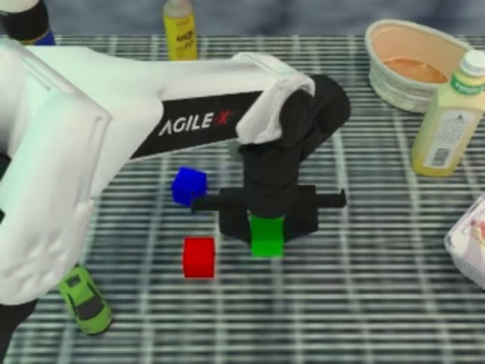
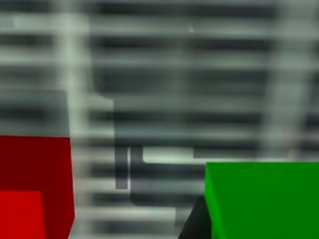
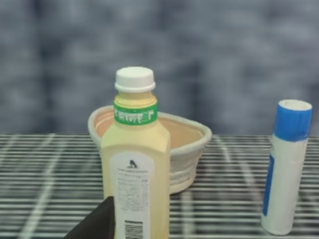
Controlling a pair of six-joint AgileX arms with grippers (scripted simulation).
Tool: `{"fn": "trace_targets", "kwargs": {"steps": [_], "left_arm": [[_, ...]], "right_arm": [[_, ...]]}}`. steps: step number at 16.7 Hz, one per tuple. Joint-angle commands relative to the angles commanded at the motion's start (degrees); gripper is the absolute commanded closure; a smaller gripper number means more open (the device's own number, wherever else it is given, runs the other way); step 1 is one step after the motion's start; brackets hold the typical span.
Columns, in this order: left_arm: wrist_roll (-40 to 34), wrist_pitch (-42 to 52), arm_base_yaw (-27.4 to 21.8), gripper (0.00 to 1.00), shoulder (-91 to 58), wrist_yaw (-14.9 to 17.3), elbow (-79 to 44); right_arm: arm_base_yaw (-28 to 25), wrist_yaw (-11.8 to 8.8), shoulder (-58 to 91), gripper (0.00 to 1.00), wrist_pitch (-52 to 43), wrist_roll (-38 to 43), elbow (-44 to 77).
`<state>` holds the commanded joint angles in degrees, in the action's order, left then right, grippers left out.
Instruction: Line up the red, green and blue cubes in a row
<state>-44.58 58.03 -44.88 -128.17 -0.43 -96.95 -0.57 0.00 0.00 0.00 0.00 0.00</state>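
Note:
My left gripper (image 1: 267, 227) reaches down over the middle of the table and is shut on the green cube (image 1: 267, 236). In the left wrist view one dark finger (image 2: 195, 224) presses against the green cube's (image 2: 264, 199) side, low over the grid surface. The red cube (image 1: 198, 256) rests on the table just left of the green one, a small gap between them, and also shows as the red cube (image 2: 32, 189) in the wrist view. The blue cube (image 1: 188, 186) sits behind the red one, beside the gripper's crossbar. My right arm is outside the top view; only one finger (image 3: 97, 224) of it shows.
A lime-green toy car (image 1: 85, 299) lies at the front left. A yellow bottle (image 1: 179, 30) stands at the back. At the back right are a bowl (image 1: 413, 61) and a pale dressing bottle (image 1: 447, 121). A white packet (image 1: 470, 243) sits at the right edge. The right wrist view shows a blue-capped tube (image 3: 286, 169).

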Motion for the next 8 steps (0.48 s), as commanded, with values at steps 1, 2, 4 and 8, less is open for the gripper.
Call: {"fn": "trace_targets", "kwargs": {"steps": [1,2,4,8], "left_arm": [[0.03,-1.43,-0.06,1.0,-0.43,-0.02,1.02],[0.05,-2.35,-0.09,1.0,-0.73,-0.02,1.71],[0.05,-2.66,-0.09,1.0,-0.85,-0.02,1.97],[0.05,-2.66,-0.09,0.85,-0.85,-0.02,1.97]], "right_arm": [[0.0,0.0,0.0,0.0,0.0,0.0,0.0],[0.0,0.0,0.0,0.0,0.0,0.0,0.0],[0.0,0.0,0.0,0.0,0.0,0.0,0.0],[0.0,0.0,0.0,0.0,0.0,0.0,0.0]]}}
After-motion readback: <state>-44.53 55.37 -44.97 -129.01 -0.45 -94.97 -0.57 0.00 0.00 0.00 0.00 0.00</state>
